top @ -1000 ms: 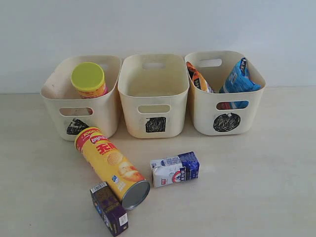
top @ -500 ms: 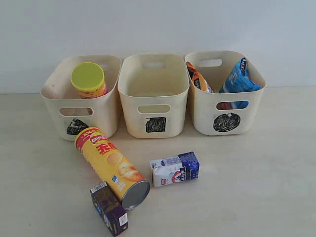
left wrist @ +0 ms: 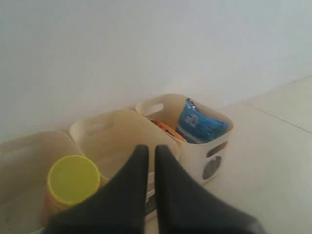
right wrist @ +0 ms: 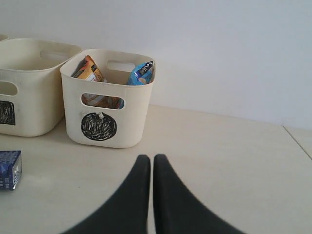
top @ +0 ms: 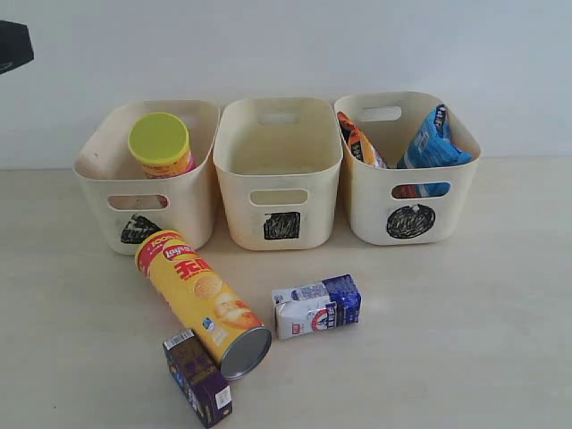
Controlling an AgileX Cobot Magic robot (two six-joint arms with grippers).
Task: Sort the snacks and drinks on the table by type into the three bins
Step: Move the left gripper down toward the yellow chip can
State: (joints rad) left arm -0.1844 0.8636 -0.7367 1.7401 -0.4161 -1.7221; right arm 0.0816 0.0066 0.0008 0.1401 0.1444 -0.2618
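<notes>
Three cream bins stand in a row at the back of the table (top: 465, 340). The left bin (top: 98, 201) holds the pink canister with a lime lid (top: 159, 143). Nothing shows inside the middle bin (top: 237, 214). In the right bin (top: 362, 210) stand the orange bag (top: 360, 143) and the blue bag (top: 432, 143). The yellow canister (top: 201, 299) lies on its side in front, between the blue and white carton (top: 316, 306) and the dark purple carton (top: 197, 378). My left gripper (left wrist: 147, 148) hovers shut and empty high in front of the bins. My right gripper (right wrist: 147, 158) is shut and empty, well above the table in front of the bins.
A dark part of an arm (top: 13, 45) shows in the exterior view's top left corner. A pale wall rises right behind the bins. Bare table stretches to the right of the blue and white carton (right wrist: 9, 168).
A dark part of an arm has come into the top left corner of the exterior view. The snacks, drinks and bins have not moved.
</notes>
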